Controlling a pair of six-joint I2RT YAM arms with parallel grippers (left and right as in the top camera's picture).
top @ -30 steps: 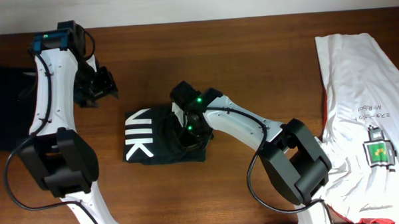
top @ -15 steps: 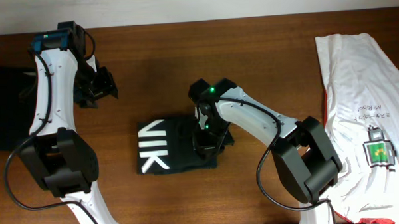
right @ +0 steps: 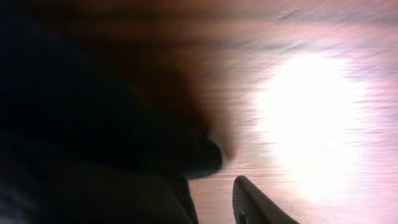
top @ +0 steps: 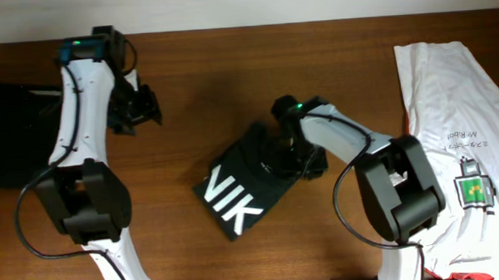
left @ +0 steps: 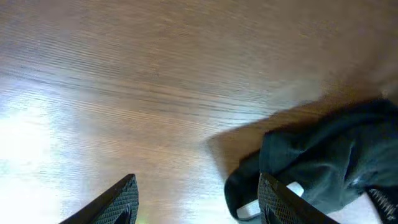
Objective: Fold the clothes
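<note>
The black T-shirt (top: 249,175) lies folded and askew at the table's middle, its white letters (top: 232,204) at the lower left end. My right gripper (top: 290,151) is down on the shirt's upper right end and is letting go of the fabric. In the right wrist view (right: 214,186) one finger shows beside the black cloth (right: 93,143). The cloth hides the other finger. My left gripper (top: 137,111) hovers open and empty over bare wood at the upper left, far from the shirt. Its two fingers are wide apart in the left wrist view (left: 198,190).
A white T-shirt (top: 448,100) with a small print lies spread at the right edge. A dark cloth pile (top: 12,132) lies at the left edge. Dark fabric (left: 323,155) with a white patch shows at the right of the left wrist view; I cannot tell which garment it is.
My right gripper has moved right and slightly up, dragging the folded shirt with it and turning it diagonal. My left arm has shifted a little to the right.
</note>
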